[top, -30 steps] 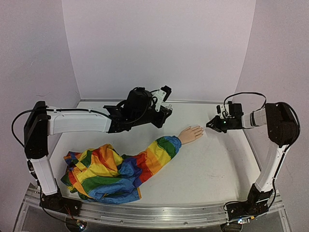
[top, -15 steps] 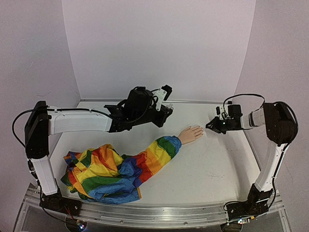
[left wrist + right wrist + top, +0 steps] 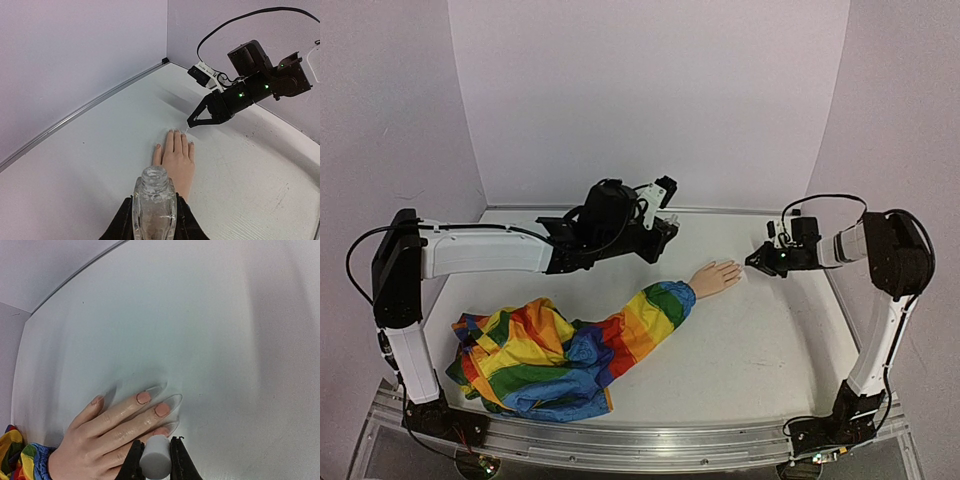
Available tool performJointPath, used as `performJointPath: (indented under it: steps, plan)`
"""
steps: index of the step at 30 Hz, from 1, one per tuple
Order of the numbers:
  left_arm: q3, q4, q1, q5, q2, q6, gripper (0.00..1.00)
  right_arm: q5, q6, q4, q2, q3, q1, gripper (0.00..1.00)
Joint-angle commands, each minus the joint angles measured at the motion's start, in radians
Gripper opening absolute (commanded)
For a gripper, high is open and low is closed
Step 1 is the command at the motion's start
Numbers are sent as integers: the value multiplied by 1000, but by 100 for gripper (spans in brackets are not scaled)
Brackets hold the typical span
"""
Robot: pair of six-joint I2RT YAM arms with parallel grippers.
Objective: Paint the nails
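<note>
The nails sit at the fingertips of a pale peach mannequin hand that lies palm down on the white table, right of centre, with its fingers spread slightly and pointing right. In the right wrist view the nails look peach-pink, and three of them show clearly. The wrist of the hand runs into a rainbow-striped sleeve, which trails left and nearer into a crumpled heap of the same cloth at the near left of the table.

The right gripper hangs low just right of the fingertips. Its jaws are pinched narrow on a small grey cap, which lies over the nearest finger in its own view. From the left wrist view a thin pale tip reaches from this gripper toward the fingertips; whether it touches a nail cannot be told.

The left gripper is raised to the far left of the hand, clamped on a clear bottle that stands upright with an open neck.
</note>
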Motion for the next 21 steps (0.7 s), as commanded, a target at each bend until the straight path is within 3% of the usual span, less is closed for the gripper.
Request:
performJointPath:
  steps: [1, 21]
  plan:
    - [44, 59, -4, -10, -8, 15, 0, -24, 4, 20, 21, 42, 1, 0]
    - [40, 59, -2, -12, -9, 13, 0, -11, 6, 33, 34, 52, 9, 0]
